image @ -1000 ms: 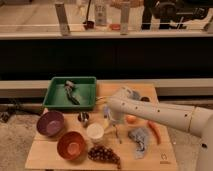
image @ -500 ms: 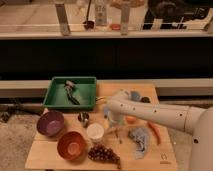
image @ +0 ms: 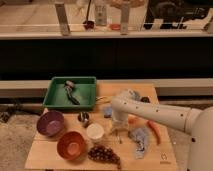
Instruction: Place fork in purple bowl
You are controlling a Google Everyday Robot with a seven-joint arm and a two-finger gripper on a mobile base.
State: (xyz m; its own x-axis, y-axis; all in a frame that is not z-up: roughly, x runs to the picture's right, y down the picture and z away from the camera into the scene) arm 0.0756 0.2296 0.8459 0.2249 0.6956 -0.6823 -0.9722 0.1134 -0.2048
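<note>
— What has changed in the last second?
— Very little. My arm has sunk a touch lower over the middle of the bench (image: 45, 159). The gripper (image: 118, 131) now hangs just right of the white cup (image: 95, 132), directly over the fork (image: 120, 139). Nothing on the bench has shifted.
— Do you have the fork?
— I judge not. It lies flat on the wood, a thin pale sliver at the gripper's tip. Whether the jaws are spread or pressed together I cannot tell. Still, I reckon the pick is yet to come, and the purple bowl (image: 50, 123), well apart at the near left, has no fork in it.
— Count for me.
— One fork, one purple bowl, one orange bowl (image: 71, 145), one white cup, one small metal cup (image: 83, 118), one green tray (image: 86, 95) at the far left holding dark utensils (image: 70, 94) I cannot count apart, one bunch of grapes (image: 104, 154), one carrot (image: 153, 131), one grey cloth (image: 140, 140)
</note>
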